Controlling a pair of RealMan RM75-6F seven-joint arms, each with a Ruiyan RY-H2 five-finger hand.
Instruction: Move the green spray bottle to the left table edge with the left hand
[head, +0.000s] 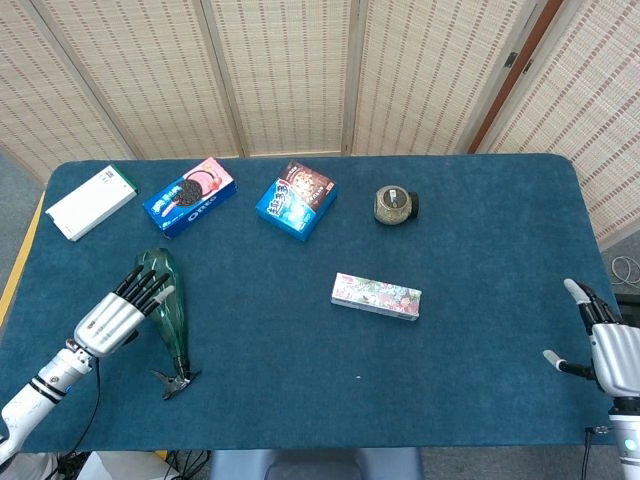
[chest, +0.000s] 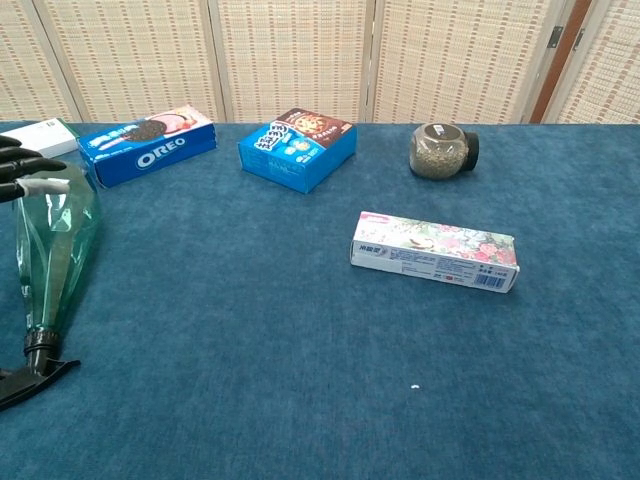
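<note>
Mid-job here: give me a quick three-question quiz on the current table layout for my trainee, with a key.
1. True or false: the green spray bottle stands upright.
2. Which item lies nearest the table's right edge? A) Oreo box B) jar C) white box
3. Fill in: the left hand sits just to the ___ of the bottle in the head view.

Key:
1. False; it lies on its side, black trigger head toward the near edge.
2. B.
3. Left; its fingers are extended beside the bottle, not wrapped around it. The right hand rests open at the far right.
</note>
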